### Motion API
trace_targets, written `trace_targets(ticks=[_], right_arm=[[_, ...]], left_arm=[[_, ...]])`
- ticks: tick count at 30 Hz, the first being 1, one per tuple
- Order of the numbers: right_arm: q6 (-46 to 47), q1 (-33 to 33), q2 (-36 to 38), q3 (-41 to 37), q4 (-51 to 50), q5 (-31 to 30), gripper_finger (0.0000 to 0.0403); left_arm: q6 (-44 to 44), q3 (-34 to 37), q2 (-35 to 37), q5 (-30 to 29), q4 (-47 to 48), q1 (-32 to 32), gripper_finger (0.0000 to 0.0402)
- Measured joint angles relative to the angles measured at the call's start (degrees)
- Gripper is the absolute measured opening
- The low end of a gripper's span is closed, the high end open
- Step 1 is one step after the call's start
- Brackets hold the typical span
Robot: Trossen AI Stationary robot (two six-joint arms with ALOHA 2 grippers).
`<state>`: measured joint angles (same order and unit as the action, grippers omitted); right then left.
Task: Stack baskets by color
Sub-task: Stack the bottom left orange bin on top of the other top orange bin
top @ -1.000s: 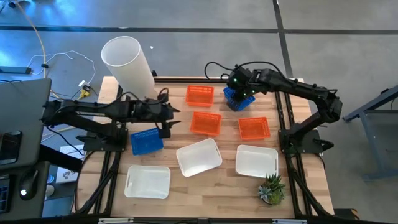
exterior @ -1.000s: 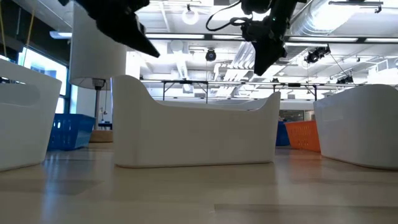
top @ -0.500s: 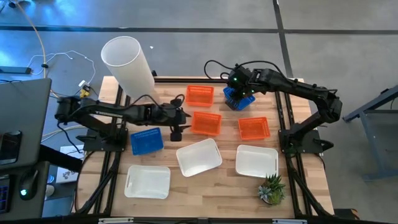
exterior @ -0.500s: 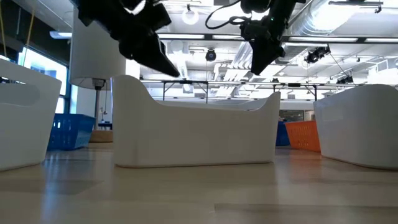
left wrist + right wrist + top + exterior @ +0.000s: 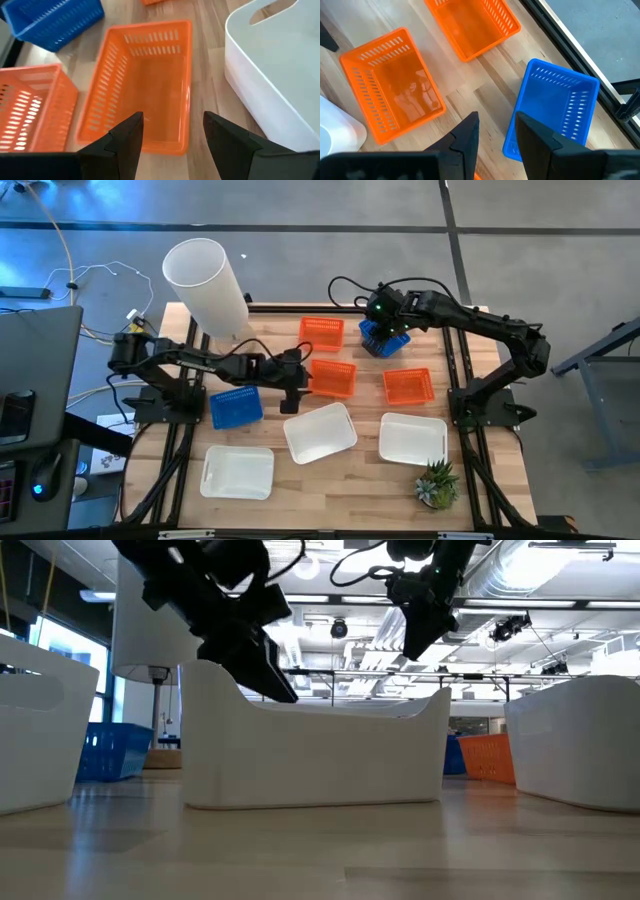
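Reaching over the centre of the table in the high view, the left gripper [image 5: 296, 383] hangs with its jaws wide and empty at the near end of the middle orange basket [image 5: 331, 377]; the left wrist view shows that basket's right long side between the two spread fingers [image 5: 125, 140], not yet touched. Step in hand, as I judge it: approach for a first pick in the orange set. The other two orange baskets lie at upper centre [image 5: 321, 333] and right of centre [image 5: 408, 386]. The right gripper [image 5: 385, 326] sits at upper right over a blue basket [image 5: 381, 340]; its jaws are partly apart, and I cannot tell whether they grip the basket. A second blue basket [image 5: 236, 406] rests at left; three white baskets [image 5: 319, 432] line the lower half. Next move likely calls for lowering one finger inside the basket's long side, closing on the rim, then lifting clear before carrying it over a neighbouring orange one.
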<state>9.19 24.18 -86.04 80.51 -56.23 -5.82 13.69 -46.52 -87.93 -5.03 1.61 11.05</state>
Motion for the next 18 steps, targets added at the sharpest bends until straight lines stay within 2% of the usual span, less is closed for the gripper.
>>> trace_targets(ticks=[9, 18], right_arm=[[0.00, 0.00, -0.02, 0.00, 0.02, 0.00, 0.0114], [-0.06, -0.26, -0.02, 0.00, 0.00, 0.01, 0.0114]], left_arm=[[0.07, -2.46, -4.40, 3.06, 0.26, 1.17, 0.0195], [1.07, -6.07, -10.46, 3.07, 3.17, 1.31, 0.0195]])
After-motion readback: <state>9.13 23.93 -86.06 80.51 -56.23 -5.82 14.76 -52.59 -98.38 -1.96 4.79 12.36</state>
